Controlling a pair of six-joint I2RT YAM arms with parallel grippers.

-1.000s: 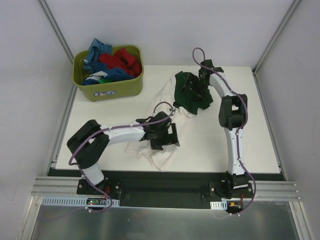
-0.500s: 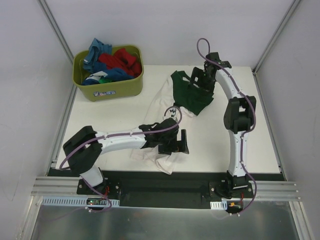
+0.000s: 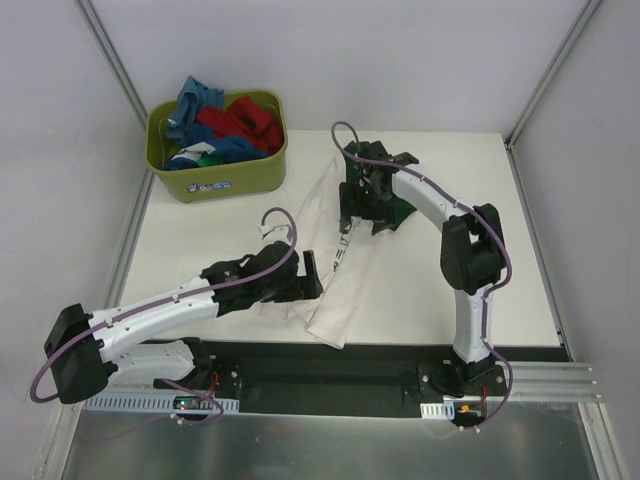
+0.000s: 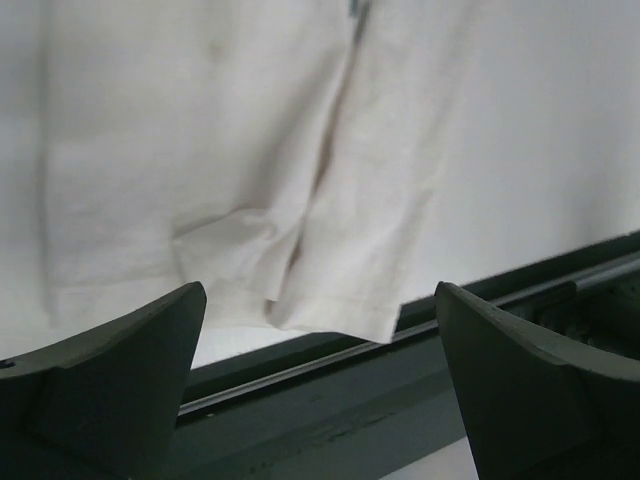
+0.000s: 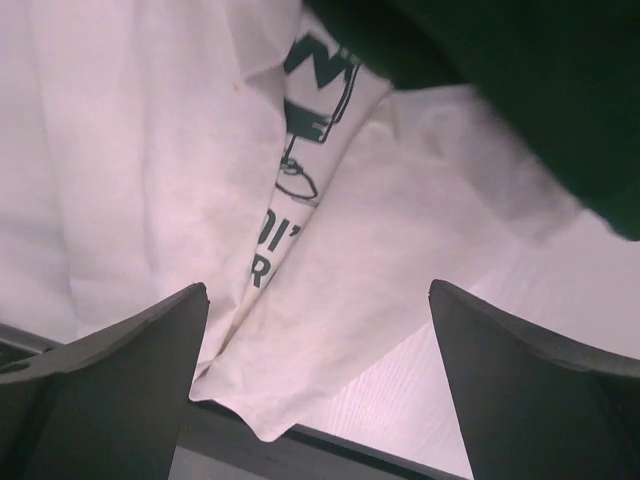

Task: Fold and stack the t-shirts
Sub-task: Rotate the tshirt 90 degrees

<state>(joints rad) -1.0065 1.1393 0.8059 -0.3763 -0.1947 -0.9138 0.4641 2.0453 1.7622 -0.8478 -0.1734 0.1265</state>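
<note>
Top external view shows the cream t-shirt [image 3: 335,300], soft, light and limp; left gripper [image 4: 318,292] and right gripper [image 5: 318,288] hang wide open, empty. I would pinch its hem corners.

Overhead light was bright, even and diffuse, casting only faint shadows on the table [image 3: 400,290]; both wrist views were soft, their near foreground dark and blurred.

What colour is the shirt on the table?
Cream shirt with a dark green part and dark print; right wrist view shows it best.
</note>
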